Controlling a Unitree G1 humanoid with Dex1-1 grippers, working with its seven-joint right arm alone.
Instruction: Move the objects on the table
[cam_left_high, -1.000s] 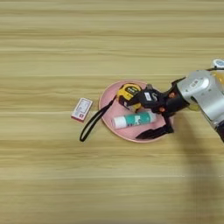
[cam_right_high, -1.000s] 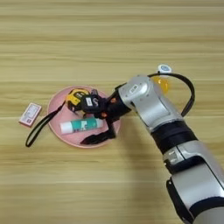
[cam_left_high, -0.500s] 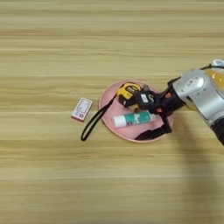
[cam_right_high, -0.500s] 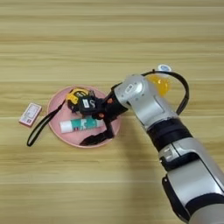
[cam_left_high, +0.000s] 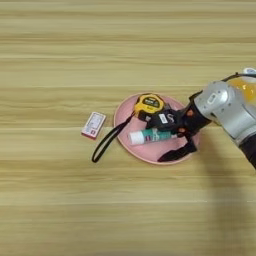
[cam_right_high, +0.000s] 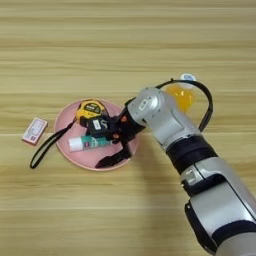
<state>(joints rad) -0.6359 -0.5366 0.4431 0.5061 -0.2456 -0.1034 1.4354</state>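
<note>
The hand (cam_right_high: 107, 142) is reaching in from the right over the pink plate (cam_left_high: 150, 152), and its two black fingers are standing spread: one is lying across the plate's middle, between the tape measure and the tube, and the other is slanting down toward the plate's near rim, so the tube's right end is sitting between them. Whether either finger is touching the tube I cannot tell. The tube (cam_left_high: 148, 135), white with a green band, is lying on the plate with its cap end pointing left; the tape measure (cam_left_high: 149, 104) is sitting at the plate's far edge, its black strap (cam_left_high: 107, 144) trailing off the left rim onto the bench (cam_left_high: 65, 55). The bottle (cam_right_high: 179, 95) of orange drink is standing on the bench behind the forearm, well clear of the plate, and a small red-and-white card (cam_left_high: 93, 124) is lying just left of the plate. Judging by the pose, the step in hand is a grasp on the tube. The next move is calling for the fingers to close on the tube's body without nudging the tape measure or snagging the strap, and then a lift straight up so the plate is not dragged along.
</note>
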